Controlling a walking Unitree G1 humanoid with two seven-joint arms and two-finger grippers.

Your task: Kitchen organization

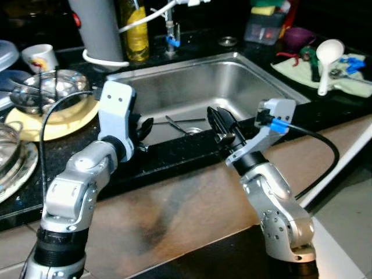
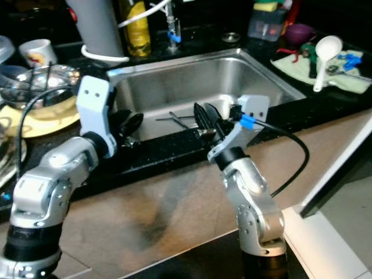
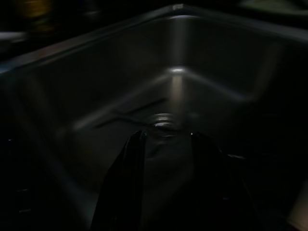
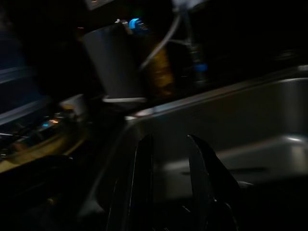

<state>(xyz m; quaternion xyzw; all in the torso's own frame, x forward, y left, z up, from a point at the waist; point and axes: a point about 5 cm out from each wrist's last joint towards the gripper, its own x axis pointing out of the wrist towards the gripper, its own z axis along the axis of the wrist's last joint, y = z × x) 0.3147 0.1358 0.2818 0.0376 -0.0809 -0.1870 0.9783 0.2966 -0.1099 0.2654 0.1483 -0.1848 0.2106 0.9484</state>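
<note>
A stainless steel sink [image 1: 250,72] lies in the black counter straight ahead. Thin metal utensils [image 1: 180,123] rest on its floor beside the drain [image 3: 163,120]. My left gripper [image 1: 144,129] hovers over the sink's front left rim. In the left wrist view its fingers [image 3: 130,163] stand apart, with nothing between them. My right gripper [image 1: 217,111] reaches over the front rim near the middle, pointing into the basin. In the right wrist view the right gripper [image 4: 169,138] is open and holds nothing.
Left of the sink, a metal bowl [image 1: 46,90] sits on a yellow plate, with a cup [image 1: 39,57] behind it. A grey cylinder [image 1: 99,29], a yellow bottle [image 1: 136,29] and a small tap [image 1: 170,38] stand behind the sink. At the right, a white ladle [image 1: 328,55] lies on a cloth [image 1: 349,81].
</note>
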